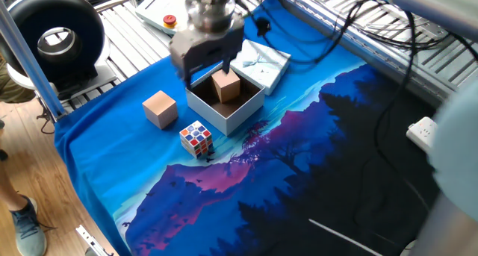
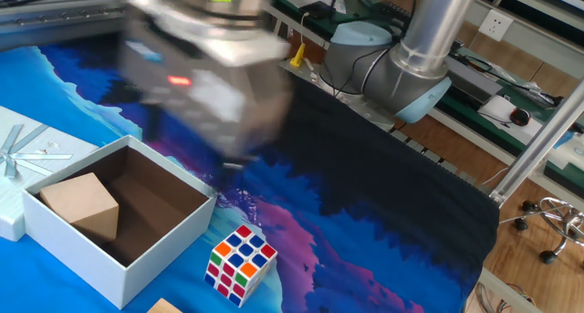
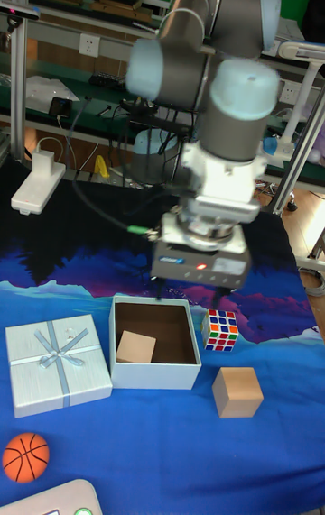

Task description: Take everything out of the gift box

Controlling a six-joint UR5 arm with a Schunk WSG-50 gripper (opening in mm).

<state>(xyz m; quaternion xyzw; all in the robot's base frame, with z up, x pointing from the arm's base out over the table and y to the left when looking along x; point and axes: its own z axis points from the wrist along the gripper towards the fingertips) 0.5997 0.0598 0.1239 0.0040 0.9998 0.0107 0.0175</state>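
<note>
The gift box stands open on the blue cloth with the plain brownish-tan wooden cube inside it. Just outside the box's front corner the puzzle cube rests on the cloth. My gripper hangs above the box's rear edge, motion-blurred, open and holding nothing.
A paler pinkish-tan cube sits on the cloth beside the box. The pale-blue lid with a bow lies against the box's other side. An orange ball is near the table edge. A power strip lies at the right.
</note>
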